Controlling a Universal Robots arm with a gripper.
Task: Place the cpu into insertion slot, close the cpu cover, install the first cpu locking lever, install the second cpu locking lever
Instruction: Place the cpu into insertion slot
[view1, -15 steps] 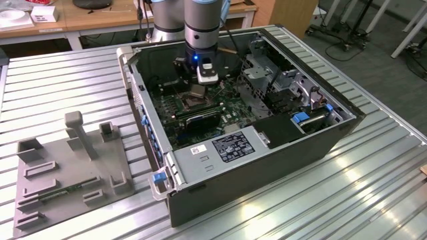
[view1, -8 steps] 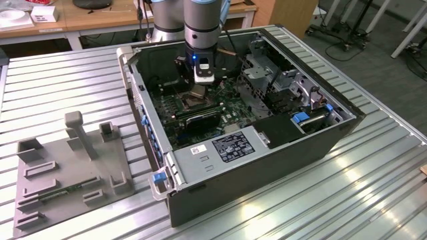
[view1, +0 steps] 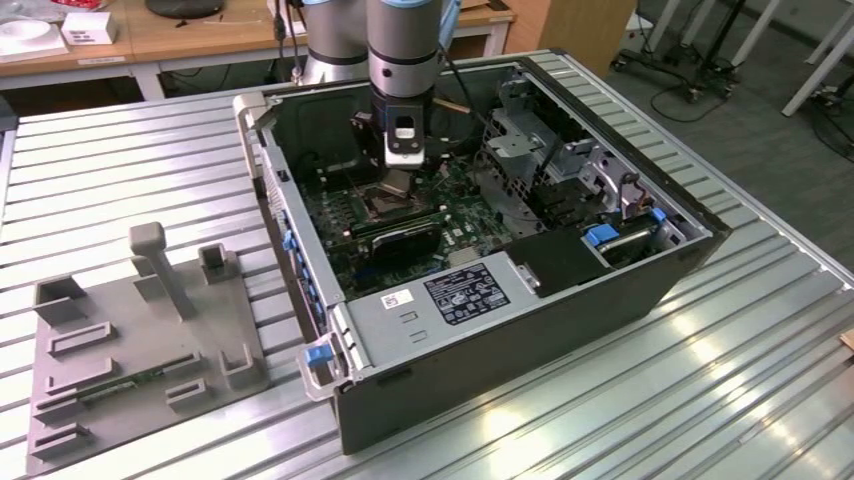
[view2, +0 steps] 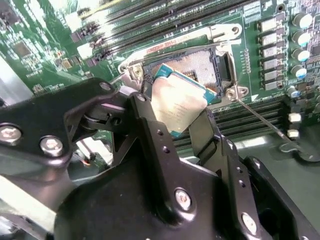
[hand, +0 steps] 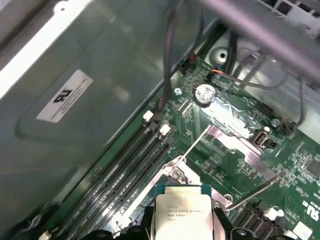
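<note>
Ribbed tabletop (view1: 747, 330) is seen under one computer case (view1: 534, 340); one cpu (view2: 177, 105) is clamped by the gripper (view2: 174, 117), fingers (view2: 200, 135) closed on its edges; one insertion slot (view2: 200, 65) is seen just below.

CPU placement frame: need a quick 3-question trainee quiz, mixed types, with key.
1. True or false: the cpu is seated flat in the insertion slot.
2. What is the gripper shut on? A) the cpu B) a memory module C) nothing
3. In the exterior view, on which side of the computer case does the grey fixture plate lie?
Key: 1 false, it is held tilted over the slot. 2 A. 3 the exterior view's left.
</note>
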